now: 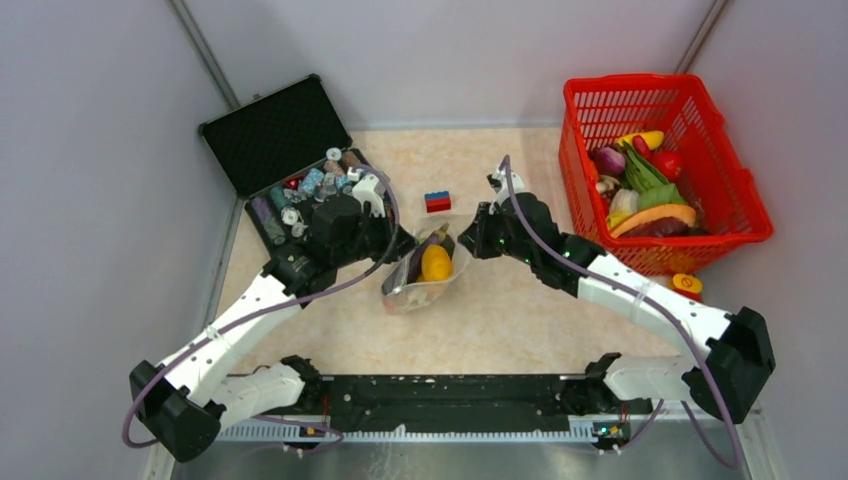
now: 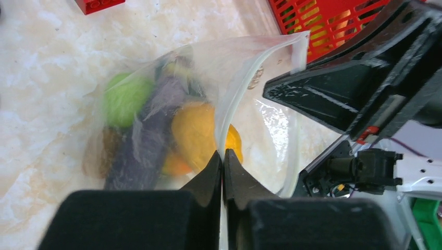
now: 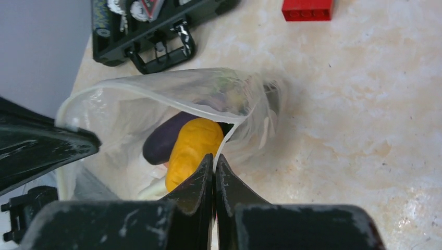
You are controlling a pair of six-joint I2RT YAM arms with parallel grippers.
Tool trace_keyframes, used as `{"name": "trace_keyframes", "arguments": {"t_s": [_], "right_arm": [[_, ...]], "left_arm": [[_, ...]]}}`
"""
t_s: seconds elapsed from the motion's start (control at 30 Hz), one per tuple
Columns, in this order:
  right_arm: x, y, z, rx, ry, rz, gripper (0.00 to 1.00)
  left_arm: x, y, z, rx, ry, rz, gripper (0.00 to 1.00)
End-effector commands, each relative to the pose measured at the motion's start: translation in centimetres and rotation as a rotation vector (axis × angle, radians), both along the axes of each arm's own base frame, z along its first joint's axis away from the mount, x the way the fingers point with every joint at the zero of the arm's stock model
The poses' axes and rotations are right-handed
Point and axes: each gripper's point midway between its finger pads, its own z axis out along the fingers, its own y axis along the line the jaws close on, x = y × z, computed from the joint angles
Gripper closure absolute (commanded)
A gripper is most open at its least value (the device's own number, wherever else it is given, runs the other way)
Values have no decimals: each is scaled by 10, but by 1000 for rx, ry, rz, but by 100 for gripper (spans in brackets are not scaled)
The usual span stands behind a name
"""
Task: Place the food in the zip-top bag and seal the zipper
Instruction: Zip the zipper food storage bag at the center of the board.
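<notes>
Food (image 1: 435,263) sits inside the bag (image 1: 412,293), mid-table. My left gripper (image 2: 223,165) and right gripper (image 3: 214,165) each pinch opposite rims, mouth agape. Judged: sealing step. Next: stretch the zipper (image 3: 174,102) straight, press it closed.

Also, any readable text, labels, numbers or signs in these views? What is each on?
No legible text in any view.
Labels on the bottles in the black case: too small and blurred to read.
Faint brownish mark on the zip-top bag: blurred, unreadable.
The toy brick: no print visible.
</notes>
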Motion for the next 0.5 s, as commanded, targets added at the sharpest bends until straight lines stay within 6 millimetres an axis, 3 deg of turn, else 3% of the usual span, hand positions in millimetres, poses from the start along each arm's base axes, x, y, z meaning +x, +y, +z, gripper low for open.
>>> {"name": "trace_keyframes", "arguments": {"t_s": [0.0,0.13,0.27,0.33,0.47], "right_arm": [[-5,17,89,140,-227,118,100],[-9,20,109,96,-270,188,100],[-9,17,109,17,-299,228,100],[-12,16,113,-13,-329,268,100],[-19,13,129,-23,-379,317,100]], "left_arm": [[-4,-4,30,-34,-99,-55,89],[-9,-3,47,-43,-156,-88,41],[-11,9,71,-36,-253,-67,12],[-12,19,85,-16,-307,-46,3],[-15,37,105,37,-382,-15,1]]}}
